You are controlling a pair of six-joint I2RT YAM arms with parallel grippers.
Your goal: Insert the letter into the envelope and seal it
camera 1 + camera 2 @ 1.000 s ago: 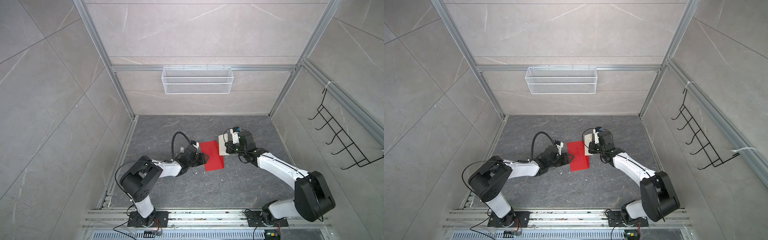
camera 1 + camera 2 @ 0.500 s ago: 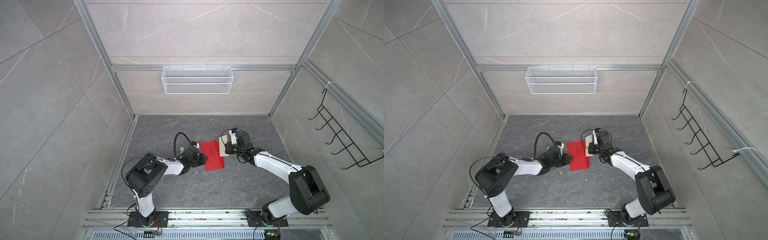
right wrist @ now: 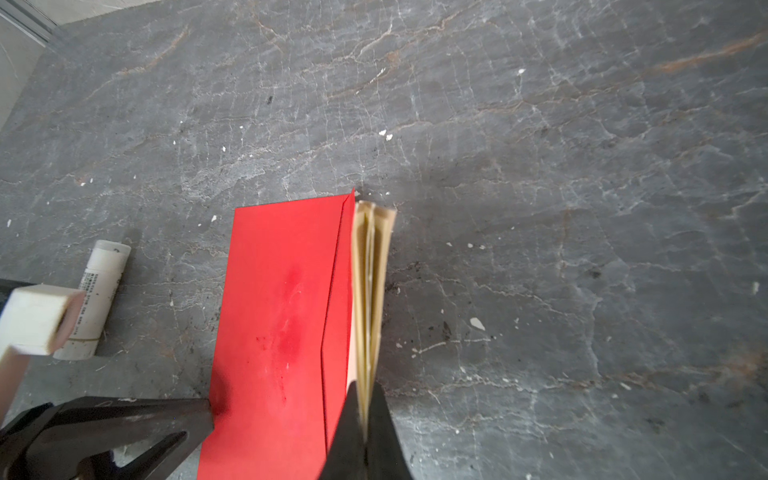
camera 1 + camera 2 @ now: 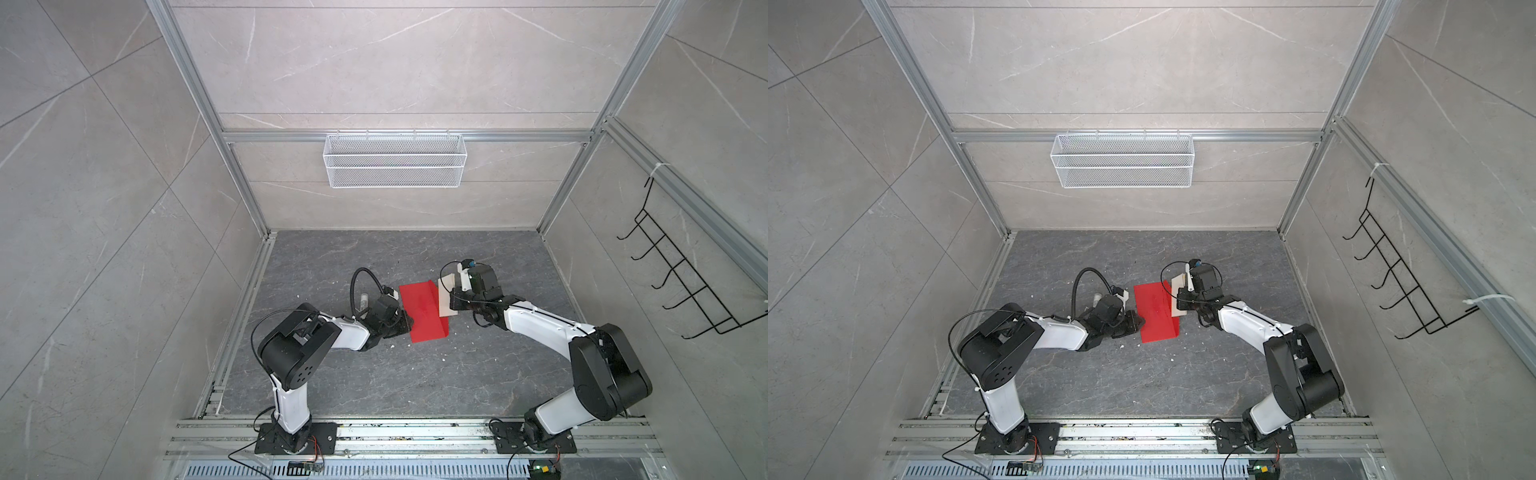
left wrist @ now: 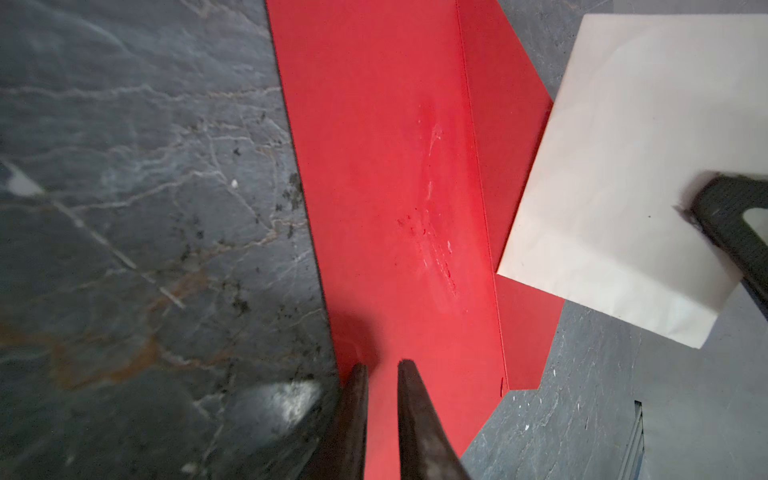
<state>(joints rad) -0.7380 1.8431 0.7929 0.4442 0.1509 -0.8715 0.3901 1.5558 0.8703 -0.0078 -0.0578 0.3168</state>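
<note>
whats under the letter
The envelope has its open flap running under the folded letter, pinched in the right gripper. The flap's middle is covered; whether they touch can't be told.

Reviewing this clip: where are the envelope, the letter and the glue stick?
envelope (image 5: 395, 166): left wrist view, on the flat red body.
letter (image 3: 372, 291): right wrist view, on the folded tan edges.
glue stick (image 3: 99, 291): right wrist view, on the labelled side of the tube.

The 2 arms are stretched forward, wrists turned inward. The left gripper (image 5: 382, 366) is held low, jaws narrowly parted. Opposite it, the right gripper (image 3: 365, 390) is clamped on the letter (image 3: 372, 282).
</note>
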